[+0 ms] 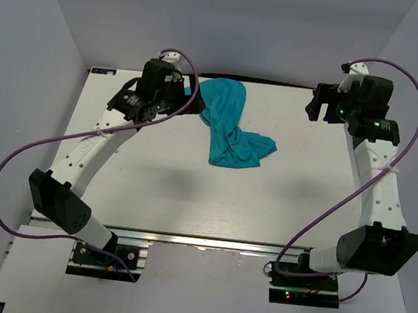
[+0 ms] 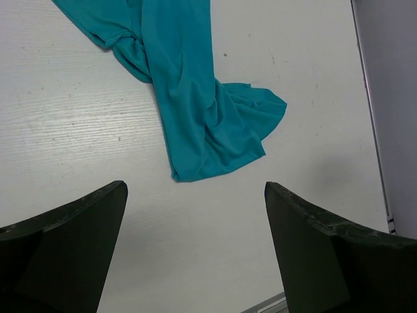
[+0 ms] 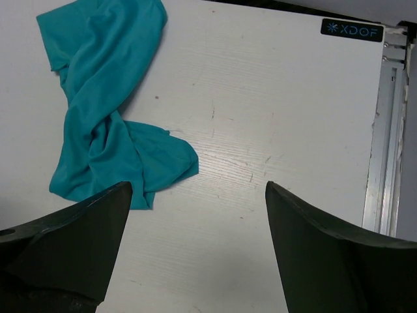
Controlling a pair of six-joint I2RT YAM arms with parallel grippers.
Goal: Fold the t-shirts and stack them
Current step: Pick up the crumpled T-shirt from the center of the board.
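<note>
Pale grey matte walls (image 1: 25, 45) close the scene in on the left, right and far sides. Between them lies the tabletop (image 1: 152, 188), a white board with a faint wood-grain texture and small scuffs and specks. A slotted aluminium rail (image 1: 207, 243) runs along its near edge.

The left arm (image 1: 93, 143) and the right arm (image 1: 376, 183) are built of smooth white shells with black blocky joints. Each reaches from its base at the near edge toward the far corner on its own side. A glossy purple cable (image 1: 12, 164) loops loosely beside each arm.

The t-shirt (image 1: 227, 128) is plain teal, soft and thin, with no print. It lies unfolded at the far middle of the tabletop, bunched into a long rumpled strip. Its far end is broad and reaches close to the far edge, its middle is twisted narrow, and its near end fans out to the right in loose folds.

The left claw (image 2: 195, 192) hangs above the tabletop just left of the t-shirt, its dark, matte, wedge-shaped fingers (image 2: 71, 228) spread wide and gripping nothing. The right claw (image 3: 199, 189) hangs well to the right of the t-shirt, likewise spread wide with nothing between its fingers.

A small black label (image 3: 351, 30) reading XDOF sits at a corner of the tabletop.
</note>
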